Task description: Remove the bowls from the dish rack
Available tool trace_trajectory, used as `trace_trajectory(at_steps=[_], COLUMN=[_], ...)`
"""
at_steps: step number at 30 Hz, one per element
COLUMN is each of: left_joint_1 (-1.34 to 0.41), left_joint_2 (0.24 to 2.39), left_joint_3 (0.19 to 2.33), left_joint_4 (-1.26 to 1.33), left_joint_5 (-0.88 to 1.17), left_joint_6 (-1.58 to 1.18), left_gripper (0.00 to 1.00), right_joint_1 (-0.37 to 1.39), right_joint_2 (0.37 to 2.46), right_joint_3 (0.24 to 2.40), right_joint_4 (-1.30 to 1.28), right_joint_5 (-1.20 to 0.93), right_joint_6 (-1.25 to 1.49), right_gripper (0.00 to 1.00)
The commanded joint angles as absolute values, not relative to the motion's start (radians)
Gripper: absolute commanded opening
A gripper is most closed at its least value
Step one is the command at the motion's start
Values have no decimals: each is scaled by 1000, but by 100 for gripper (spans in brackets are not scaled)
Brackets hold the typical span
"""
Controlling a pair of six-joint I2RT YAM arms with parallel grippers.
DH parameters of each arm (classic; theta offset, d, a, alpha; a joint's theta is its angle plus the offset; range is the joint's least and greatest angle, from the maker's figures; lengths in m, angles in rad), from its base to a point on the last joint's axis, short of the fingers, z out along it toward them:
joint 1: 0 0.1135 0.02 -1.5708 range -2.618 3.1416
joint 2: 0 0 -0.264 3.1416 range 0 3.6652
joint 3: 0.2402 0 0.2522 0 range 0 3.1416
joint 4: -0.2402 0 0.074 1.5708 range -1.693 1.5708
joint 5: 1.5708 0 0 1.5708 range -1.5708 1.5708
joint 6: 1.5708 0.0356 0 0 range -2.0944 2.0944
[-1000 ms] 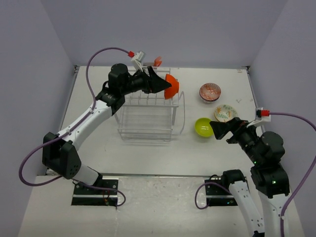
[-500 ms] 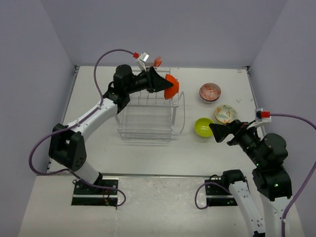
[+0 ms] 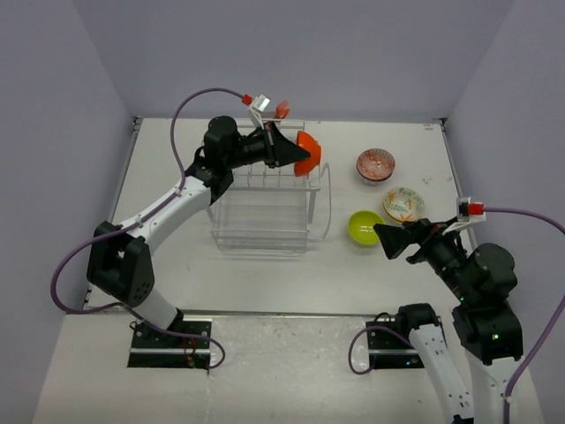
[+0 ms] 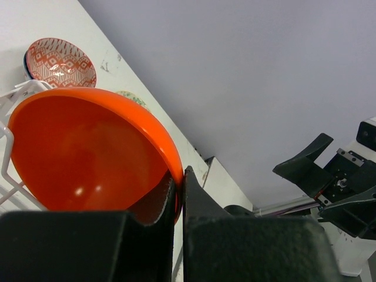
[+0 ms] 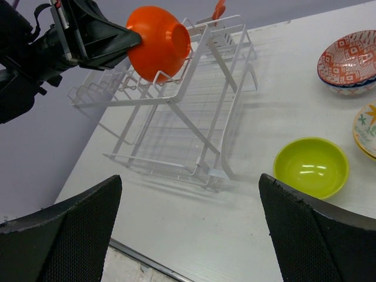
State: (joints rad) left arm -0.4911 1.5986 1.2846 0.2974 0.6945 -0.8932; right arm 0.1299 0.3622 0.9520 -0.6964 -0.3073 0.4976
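An orange bowl [image 3: 309, 152] [image 5: 158, 44] stands on edge at the right end of the white wire dish rack [image 3: 263, 210] [image 5: 176, 111], among its top prongs. My left gripper [image 3: 303, 156] [image 4: 179, 176] is shut on the orange bowl [image 4: 88, 153], with its rim pinched between the two fingers. Three bowls sit on the table right of the rack: a red-zigzag bowl [image 3: 376, 164] [image 5: 351, 61], a pale floral bowl [image 3: 403, 203] and a lime green bowl [image 3: 364, 227] [image 5: 311, 166]. My right gripper [image 3: 387, 235] [image 5: 189, 179] hovers open beside the green bowl, holding nothing.
The rack's lower tier shows no dishes. A small orange clip [image 3: 282, 109] sticks up at the rack's far edge. Grey walls close in the table on the left, back and right. The left arm reaches across the rack's top.
My left gripper has shut on the orange bowl's rim. The left arm's elbow shifted right. The right arm barely moved, its gripper still open.
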Motion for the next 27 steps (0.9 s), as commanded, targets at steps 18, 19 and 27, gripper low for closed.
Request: trace_trajectory(at_steps=[18, 19, 27], left_joint_1=[-716, -836, -1175], left_joint_2=[1424, 1422, 1315], left_joint_3=[1701, 1719, 1562], left_joint_4=[-286, -343, -564], left_joint_5=[531, 385, 89], left_joint_6=[-96, -15, 523], left_gripper=[0, 0, 0], right_joint_1=[130, 129, 129], right_joint_2=[481, 530, 603], right_joint_3=[1129, 1190, 1436], right_joint_4=[-699, -715, -848], right_joint_5=[-310, -278, -207], right_joint_6=[497, 495, 462], right_gripper=[99, 99, 95])
